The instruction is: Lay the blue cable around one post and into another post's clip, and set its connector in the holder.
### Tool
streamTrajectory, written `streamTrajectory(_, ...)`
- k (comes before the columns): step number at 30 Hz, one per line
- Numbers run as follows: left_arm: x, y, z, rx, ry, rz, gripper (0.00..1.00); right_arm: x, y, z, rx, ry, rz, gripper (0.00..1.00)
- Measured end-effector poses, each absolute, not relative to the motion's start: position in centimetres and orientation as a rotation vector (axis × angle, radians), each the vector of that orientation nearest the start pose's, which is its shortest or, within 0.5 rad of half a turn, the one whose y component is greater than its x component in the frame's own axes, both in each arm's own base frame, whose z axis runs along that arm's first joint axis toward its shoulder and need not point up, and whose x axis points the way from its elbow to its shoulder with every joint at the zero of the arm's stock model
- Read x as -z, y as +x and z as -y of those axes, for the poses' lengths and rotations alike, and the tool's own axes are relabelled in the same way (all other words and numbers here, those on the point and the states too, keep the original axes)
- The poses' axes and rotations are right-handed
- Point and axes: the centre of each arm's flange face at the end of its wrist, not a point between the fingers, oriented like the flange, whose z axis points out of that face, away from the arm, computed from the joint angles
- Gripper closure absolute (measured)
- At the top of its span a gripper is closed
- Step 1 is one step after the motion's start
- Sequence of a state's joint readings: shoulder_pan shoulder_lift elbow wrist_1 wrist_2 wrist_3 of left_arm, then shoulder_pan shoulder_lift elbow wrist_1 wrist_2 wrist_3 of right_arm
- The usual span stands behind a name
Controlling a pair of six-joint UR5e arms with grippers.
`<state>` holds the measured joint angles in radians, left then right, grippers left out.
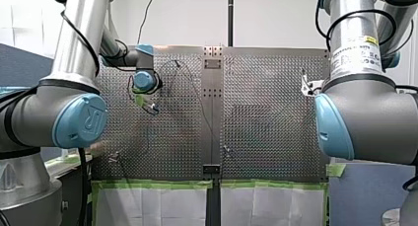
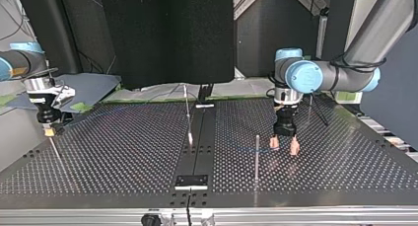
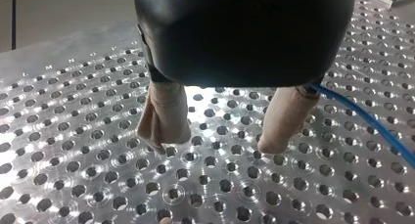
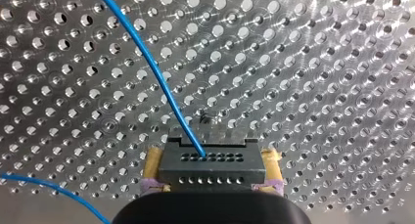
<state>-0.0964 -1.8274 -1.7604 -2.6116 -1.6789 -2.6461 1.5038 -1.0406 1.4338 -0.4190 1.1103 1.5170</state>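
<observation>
In the right wrist view my right gripper (image 4: pixel 212 154) is shut on a black connector (image 4: pixel 210 169), yellow pads (image 4: pixel 153 166) pressing its two sides. The blue cable (image 4: pixel 155 72) leaves the connector's face and runs away over the perforated table. In the top view this gripper (image 2: pixel 48 130) hangs low at the left edge. My left gripper (image 3: pixel 215 145) stands open just above the table with nothing between its beige pads (image 3: pixel 164 119); the blue cable (image 3: pixel 377 126) passes beside one finger. In the top view it (image 2: pixel 284 146) is right of a thin upright post (image 2: pixel 257 157).
A second thin post (image 2: pixel 188 115) stands at the table's middle strip, and another (image 2: pixel 310 110) behind my left gripper. A small black plate (image 2: pixel 192 180) sits on the strip near the top view's front edge. Green tape (image 1: pixel 157 184) lines the table's edge in the front view.
</observation>
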Motion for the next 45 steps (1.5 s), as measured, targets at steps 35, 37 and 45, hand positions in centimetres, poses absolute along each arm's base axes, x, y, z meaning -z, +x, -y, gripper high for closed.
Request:
streamTrajectory(35,-31.32,55.45,17.58,0.859,-0.808,-1.323,0.00,-28.05,12.89,68.20,-1.465,1.447,0.981,0.14)
streamTrajectory(37,-31.33,55.45,17.59,0.859,-0.808,-1.322,0.00,-27.94,12.86,68.20,-1.464,1.447,0.985,0.01)
streamTrajectory(45,-31.32,55.45,17.60,0.860,-0.807,-1.322,0.00,-28.05,13.45,68.15,-1.471,1.448,0.974,0.01)
